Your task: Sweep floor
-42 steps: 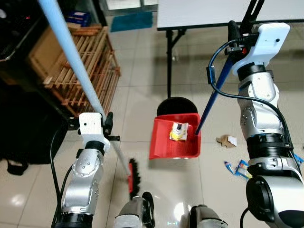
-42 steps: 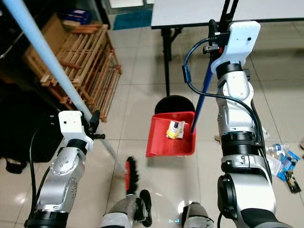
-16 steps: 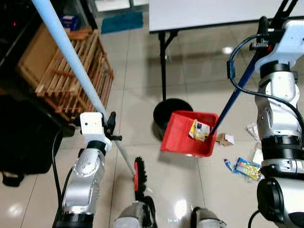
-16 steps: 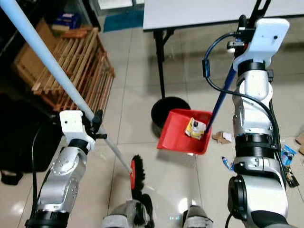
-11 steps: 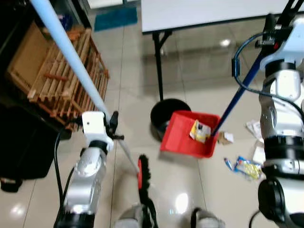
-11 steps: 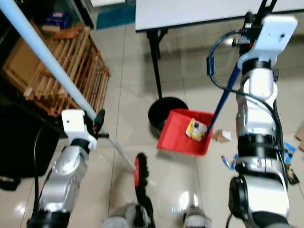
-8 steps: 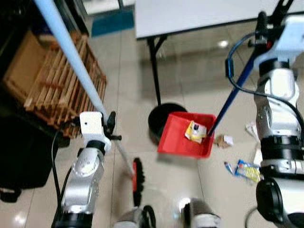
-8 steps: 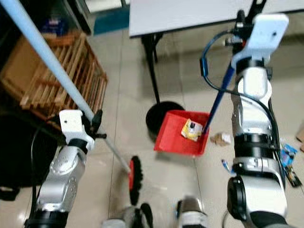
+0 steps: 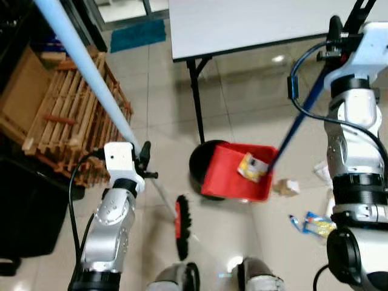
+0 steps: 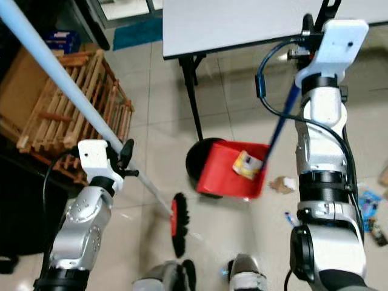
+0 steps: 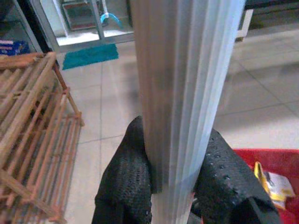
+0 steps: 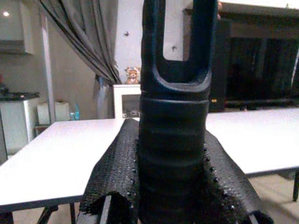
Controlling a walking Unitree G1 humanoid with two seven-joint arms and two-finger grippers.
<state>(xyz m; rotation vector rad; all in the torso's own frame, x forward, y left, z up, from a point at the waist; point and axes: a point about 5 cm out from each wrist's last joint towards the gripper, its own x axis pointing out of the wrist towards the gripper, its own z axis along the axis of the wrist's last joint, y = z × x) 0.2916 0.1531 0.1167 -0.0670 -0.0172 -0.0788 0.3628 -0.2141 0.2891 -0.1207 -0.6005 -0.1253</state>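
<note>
While we stand by the white table (image 9: 254,21), our left gripper (image 11: 175,186) clamps the broom (image 9: 97,91) w/ bristles on the tiles; our right gripper (image 12: 170,186) clamps the dustpan handle (image 9: 297,130), red dustpan (image 9: 233,179) beside a black bin (image 9: 200,159), carton (image 9: 253,167) inside.

Home living room: tiled floor (image 9: 242,115), curtains (image 12: 84,42), white table (image 9: 242,21).

Glossy floor tiles (image 9: 242,115), slatted wooden crate (image 9: 66,121), shiny red plastic dustpan (image 9: 227,179)
</note>
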